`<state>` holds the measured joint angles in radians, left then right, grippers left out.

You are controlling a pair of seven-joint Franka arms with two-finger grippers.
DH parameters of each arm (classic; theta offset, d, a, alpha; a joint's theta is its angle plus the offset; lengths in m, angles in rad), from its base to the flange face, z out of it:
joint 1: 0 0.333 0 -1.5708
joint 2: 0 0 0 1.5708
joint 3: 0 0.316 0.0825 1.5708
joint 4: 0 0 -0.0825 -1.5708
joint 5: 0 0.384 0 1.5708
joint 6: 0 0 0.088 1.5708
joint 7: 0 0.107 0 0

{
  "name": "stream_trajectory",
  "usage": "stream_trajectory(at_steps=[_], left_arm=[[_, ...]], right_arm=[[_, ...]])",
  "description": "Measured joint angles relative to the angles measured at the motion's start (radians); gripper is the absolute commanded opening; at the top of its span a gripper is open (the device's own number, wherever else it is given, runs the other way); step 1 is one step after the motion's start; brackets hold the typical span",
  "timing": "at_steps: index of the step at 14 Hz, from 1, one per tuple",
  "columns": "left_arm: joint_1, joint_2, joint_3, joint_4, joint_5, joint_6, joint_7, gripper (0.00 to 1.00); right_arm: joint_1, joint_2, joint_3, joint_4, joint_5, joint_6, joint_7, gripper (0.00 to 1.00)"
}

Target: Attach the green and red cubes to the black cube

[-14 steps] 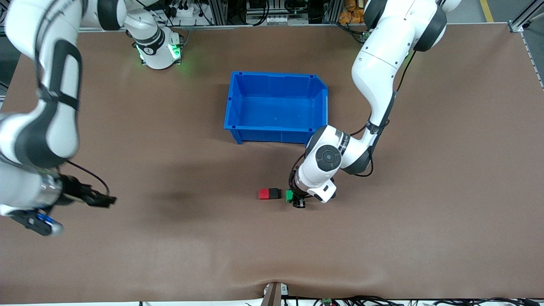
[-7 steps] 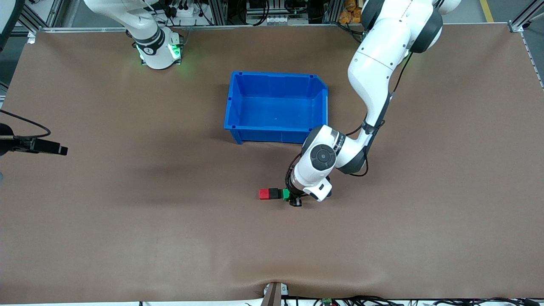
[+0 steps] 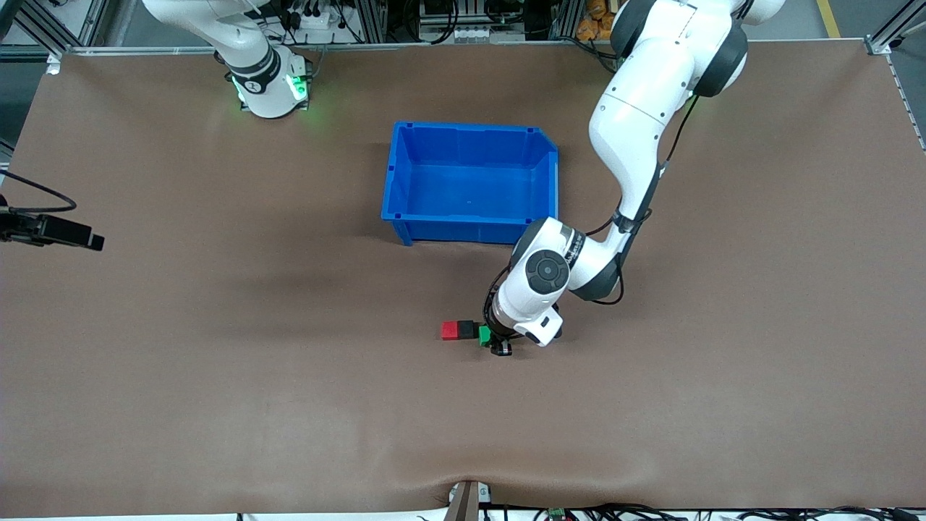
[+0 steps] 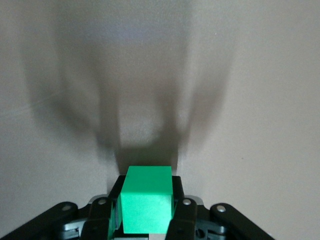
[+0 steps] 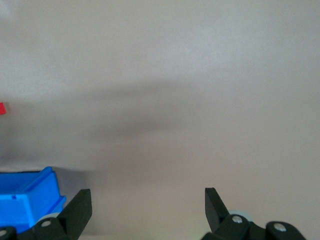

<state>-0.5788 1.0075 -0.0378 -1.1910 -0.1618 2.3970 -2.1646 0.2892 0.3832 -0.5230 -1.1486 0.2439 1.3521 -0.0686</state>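
Near the middle of the front view, a little below centre, the red cube and the black cube lie on the brown table and touch side by side. The black one is toward the left arm's end of the table. The green cube sits directly beside the black cube, on the side away from the red one. It seems to touch the black cube, but the left arm hides part of it, so I cannot tell if the contact is complete.

The left gripper is down at the table, just below the white wrist. In the left wrist view its jaws are closed narrow on the green cube, with one dark finger on each side of it, low in the frame. Soft shadows fall on the table above the cube in this view.

The blue bin stands in the upper middle of the front view, farther from the front camera than the three cubes.

The right gripper shows at the left edge of the front view, over the table toward the right arm's end, well apart from the cubes. This arm is moving. In the right wrist view its jaws stand wide and hold nothing. One corner of the bin appears low at the left of that frame, and a small piece of the red cube shows at the left edge.
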Motion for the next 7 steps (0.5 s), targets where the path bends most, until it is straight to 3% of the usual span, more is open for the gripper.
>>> stream_trajectory(at_steps=[4, 7], left_arm=[[-0.01, 0.002, 0.0, 0.004, 0.0, -0.002, 0.0, 0.0], [-0.01, 0.004, 0.002, 0.006, 0.0, -0.002, 0.0, 0.0]], right_arm=[[-0.006, 0.029, -0.004, 0.004, -0.012, 0.07, 0.004, 1.0], [0.01, -0.015, 0.008, 0.022, -0.011, -0.031, 0.004, 1.0]])
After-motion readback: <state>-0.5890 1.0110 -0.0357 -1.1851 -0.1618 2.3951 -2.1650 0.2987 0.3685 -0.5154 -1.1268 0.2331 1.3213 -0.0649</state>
